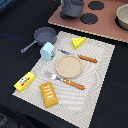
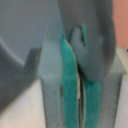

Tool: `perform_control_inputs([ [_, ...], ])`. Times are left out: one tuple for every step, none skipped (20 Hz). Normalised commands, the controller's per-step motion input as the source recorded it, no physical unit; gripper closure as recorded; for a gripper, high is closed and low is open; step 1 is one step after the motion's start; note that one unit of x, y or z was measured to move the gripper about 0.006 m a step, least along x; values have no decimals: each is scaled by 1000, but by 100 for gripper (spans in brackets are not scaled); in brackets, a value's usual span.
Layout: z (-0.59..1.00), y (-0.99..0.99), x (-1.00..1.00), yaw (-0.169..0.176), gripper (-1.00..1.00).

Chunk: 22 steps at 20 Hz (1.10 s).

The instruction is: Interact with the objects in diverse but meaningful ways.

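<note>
My gripper point(image 1: 72, 7) hangs at the back, over the pink toy stove point(image 1: 107, 22) and far from the items on the mat. The wrist view is a blurred close-up of the gripper point(image 2: 80, 92): its teal pads point(image 2: 68, 85) stand almost together and I see something thin and grey between them. On the mat lie a yellow holed cheese wedge point(image 1: 78, 42), a small light blue carton point(image 1: 48, 51), a yellow red-labelled box point(image 1: 24, 81) and an orange-brown scored bread block point(image 1: 49, 94). A grey long-handled saucepan point(image 1: 43, 36) sits at the mat's far corner on the exterior view's left.
A round tan plate point(image 1: 68, 66) sits mid-mat with an orange-handled knife point(image 1: 85, 58) behind it and an orange-handled fork point(image 1: 68, 82) in front. The stove has black burners point(image 1: 89, 19) and a cream-coloured bowl point(image 1: 123, 17) at the exterior view's right. The table is black.
</note>
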Motion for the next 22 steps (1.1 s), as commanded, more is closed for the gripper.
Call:
perform_control_inputs([
  [200, 174, 780, -35, 100],
  [134, 174, 806, -35, 100],
  [94, 180, 903, -35, 100],
  [69, 194, 937, -38, 100],
  [71, 197, 969, -34, 100],
  [49, 177, 966, -35, 100],
  [49, 186, 974, -33, 100],
  [43, 186, 971, -33, 100],
  [29, 194, 966, -33, 100],
  [20, 206, 963, -32, 100],
  [0, 223, 951, -34, 100],
  [0, 251, 914, -36, 100],
  [0, 286, 829, -38, 100],
  [0, 369, 849, -25, 100],
  [6, 349, 854, -26, 100],
  [0, 337, 829, -29, 100],
  [0, 331, 814, -31, 100],
  [0, 331, 771, -33, 100],
  [0, 343, 754, -34, 100],
  [0, 354, 714, -34, 100],
  [0, 366, 689, -32, 100],
  [0, 406, 743, -30, 100],
])
